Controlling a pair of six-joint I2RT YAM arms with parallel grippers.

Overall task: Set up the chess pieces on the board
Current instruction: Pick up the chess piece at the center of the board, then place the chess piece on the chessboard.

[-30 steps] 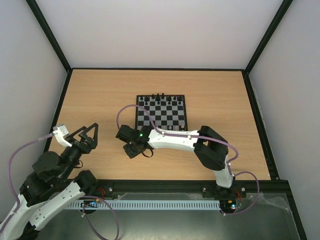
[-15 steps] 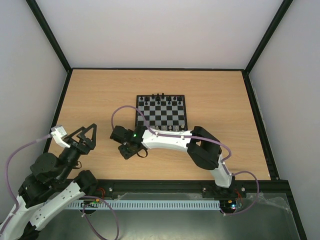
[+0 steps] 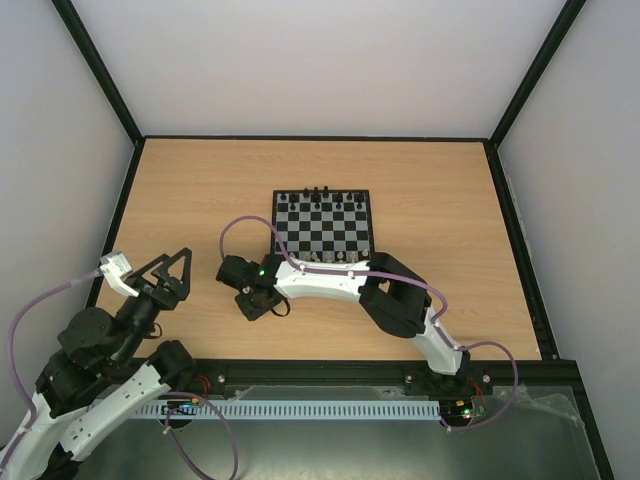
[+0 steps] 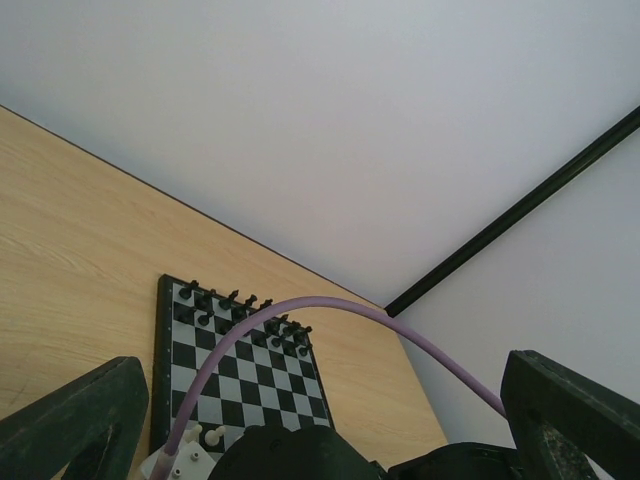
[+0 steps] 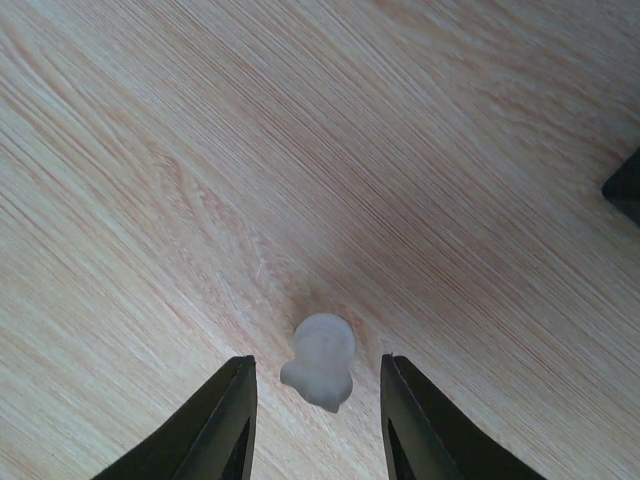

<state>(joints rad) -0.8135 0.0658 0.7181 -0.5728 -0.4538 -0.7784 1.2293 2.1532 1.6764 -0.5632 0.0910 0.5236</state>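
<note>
On the left, the left gripper [image 3: 163,265] hangs above the near left part of the bench [image 3: 200,190] with its jaws spread wide and nothing between them. It takes no part in the present step, and its camera looks out over the board [image 3: 323,232] from a distance.

Further right, the right arm reaches across to the left, so the right gripper [image 3: 258,300] sits low over bare wood, just off the board's near left corner. In the wrist view its jaws stand partly open on either side of a single whitish chess piece [image 5: 322,362]. A strip of wood shows on each side, so the piece is straddled and not gripped. It rests on the bench, off the board. Its top is rounded, but which figure it is cannot be told.

On the board, the black figures [image 3: 320,197] fill the far rows. A few white pieces [image 3: 340,256] show along the near edge, where the arm hides part of the row.

The step in hand appears to be picking up this stray white piece. The next move would need the jaws to close squarely on it without tipping or flicking it away, as it is very small. The piece would then have to be lifted and carried right to an empty square in the near rows. That last part needs care to avoid knocking the pieces already standing there.
</note>
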